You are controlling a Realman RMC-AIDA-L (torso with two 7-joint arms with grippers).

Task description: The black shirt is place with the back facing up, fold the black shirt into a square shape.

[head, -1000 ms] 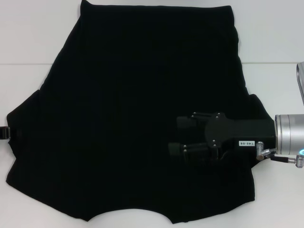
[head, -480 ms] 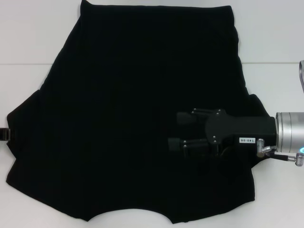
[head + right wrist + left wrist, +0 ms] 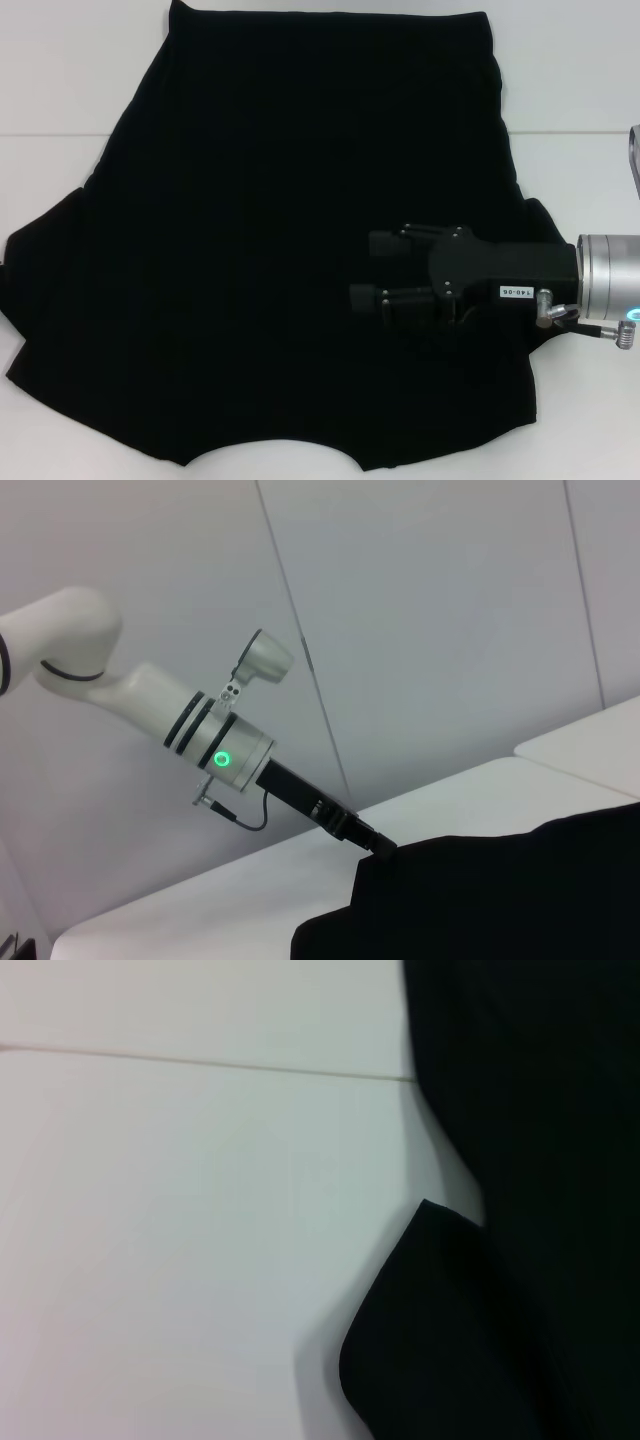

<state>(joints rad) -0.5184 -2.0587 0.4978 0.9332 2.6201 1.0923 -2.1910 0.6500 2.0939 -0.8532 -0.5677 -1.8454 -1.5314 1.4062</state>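
The black shirt point(image 3: 280, 220) lies spread flat on the white table point(image 3: 60, 80), hem at the far side and collar cut-out at the near edge. My right gripper point(image 3: 363, 270) reaches in from the right, well above the shirt's right part, fingers apart with nothing seen between them. My left gripper is out of the head view. In the right wrist view its tip point(image 3: 372, 844) meets a raised corner of the shirt point(image 3: 480, 890) at the left sleeve, and the fabric hides it. The left wrist view shows the sleeve edge point(image 3: 430, 1320) on the table.
A seam line point(image 3: 50, 135) crosses the white table behind the sleeves. The left arm point(image 3: 200, 730) comes in along the table's far side in the right wrist view. Bare table point(image 3: 180, 1240) lies beside the left sleeve.
The left gripper's tip at the left edge of the head view has gone from sight and the left sleeve edge has shifted outward. The right gripper has moved slightly up and left.
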